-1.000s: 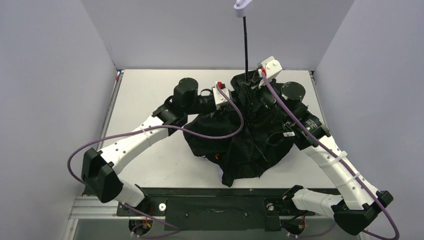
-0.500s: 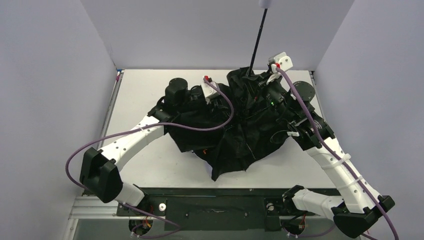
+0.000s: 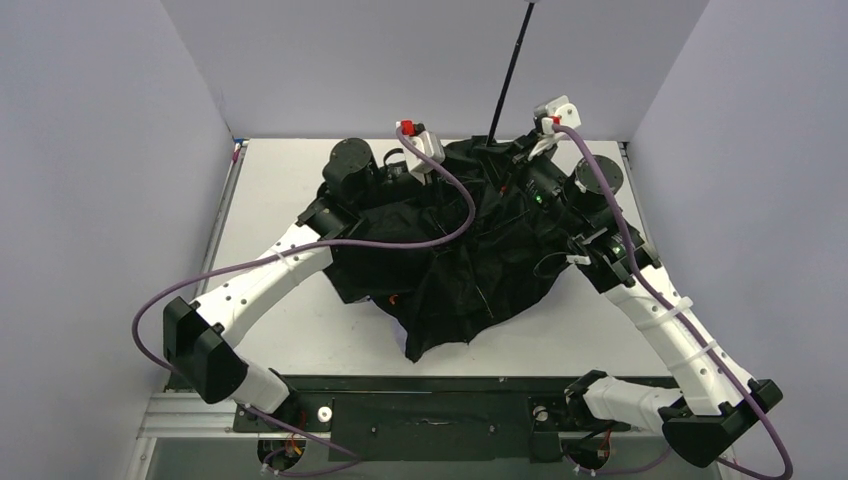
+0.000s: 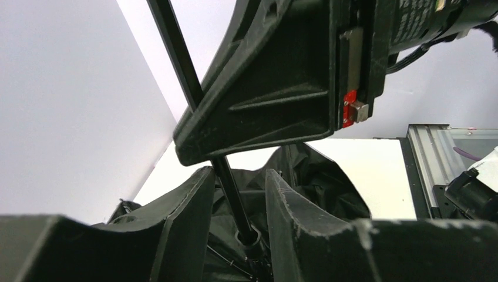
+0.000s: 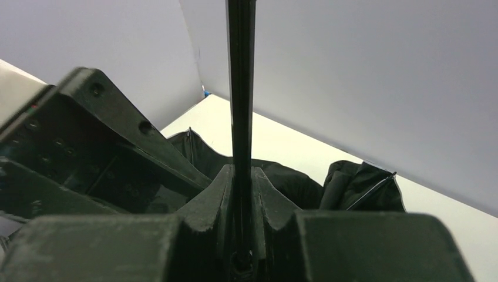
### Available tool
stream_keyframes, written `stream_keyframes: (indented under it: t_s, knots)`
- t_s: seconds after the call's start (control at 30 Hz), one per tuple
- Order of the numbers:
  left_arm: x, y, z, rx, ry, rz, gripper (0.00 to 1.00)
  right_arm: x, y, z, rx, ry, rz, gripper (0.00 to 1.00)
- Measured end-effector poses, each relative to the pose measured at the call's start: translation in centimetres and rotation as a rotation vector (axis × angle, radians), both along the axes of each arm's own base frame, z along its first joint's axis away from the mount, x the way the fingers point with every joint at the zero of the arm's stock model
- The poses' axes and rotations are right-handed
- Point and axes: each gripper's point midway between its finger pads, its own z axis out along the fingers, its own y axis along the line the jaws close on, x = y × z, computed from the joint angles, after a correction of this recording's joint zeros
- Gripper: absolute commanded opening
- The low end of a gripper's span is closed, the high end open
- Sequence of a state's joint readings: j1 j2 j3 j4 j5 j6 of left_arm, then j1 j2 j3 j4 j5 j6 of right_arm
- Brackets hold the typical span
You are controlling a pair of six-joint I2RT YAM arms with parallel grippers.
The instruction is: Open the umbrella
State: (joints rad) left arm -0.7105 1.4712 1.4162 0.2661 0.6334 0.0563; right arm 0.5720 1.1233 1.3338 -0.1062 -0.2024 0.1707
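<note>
Umbrella (image 3: 480,255) sits mid-desk, toward the back. Black canopy (image 3: 440,290) is half spread and slack, its folds draped on the desk (image 3: 280,180) and under both wrists. The thin black shaft (image 3: 511,70) rises steeply from the crown, leaning slightly right, and its top end runs out of the overhead view. Step in hand, as I read it: drive the sliding collar along the shaft until the ribs lock out. To do that well, one pincer should anchor the shaft firmly while the other pushes straight along its axis, not across it, since a thin shaft would bend under side load. Loose fabric should be kept out from between the fingers, and the push should end only once the canopy goes taut. Right pincer (image 5: 242,173): fingers pressed close on the shaft, with no gap showing either side, pinching it just above the crown. Left pincer (image 4: 238,176): fingers spread partway, straddling the shaft near its base. One finger (image 4: 188,211) lies close against the shaft, and whether they touch is unclear; the other stands apart. It grips nothing. The two pincers sit just beside one another, the right one higher on the shaft.
</note>
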Motion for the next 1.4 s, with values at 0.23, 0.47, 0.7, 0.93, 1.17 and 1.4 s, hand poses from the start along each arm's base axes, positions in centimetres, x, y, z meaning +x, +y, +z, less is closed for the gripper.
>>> stream_keyframes:
  t_s: [0.23, 0.47, 0.7, 0.93, 1.17, 1.4]
  knots:
    - [0.9, -0.9, -2.9, 0.053, 0.070, -0.002, 0.22, -0.9, 0.5, 2.1, 0.028, -0.033, 0.031, 0.00]
    - [2.5, 0.1, -5.5, 0.093, 0.094, 0.022, 0.17, -0.4, 0.9, 0.5, -0.008, 0.015, 0.033, 0.00]
    - [4.2, 1.4, -9.5, 0.154, 0.114, 0.058, 0.21, 0.7, 1.6, -3.0, -0.076, 0.119, 0.032, 0.00]
    - [5.5, 1.4, -10.6, 0.182, 0.094, 0.078, 0.24, 1.7, 1.6, -3.4, -0.094, 0.150, 0.018, 0.00]
    - [6.8, 1.1, -10.2, 0.186, 0.080, 0.087, 0.26, 2.2, 1.1, -1.9, -0.079, 0.133, -0.005, 0.00]
    - [7.5, 0.8, -9.8, 0.200, 0.059, 0.088, 0.29, 2.4, 0.6, -0.9, -0.068, 0.114, -0.024, 0.00]
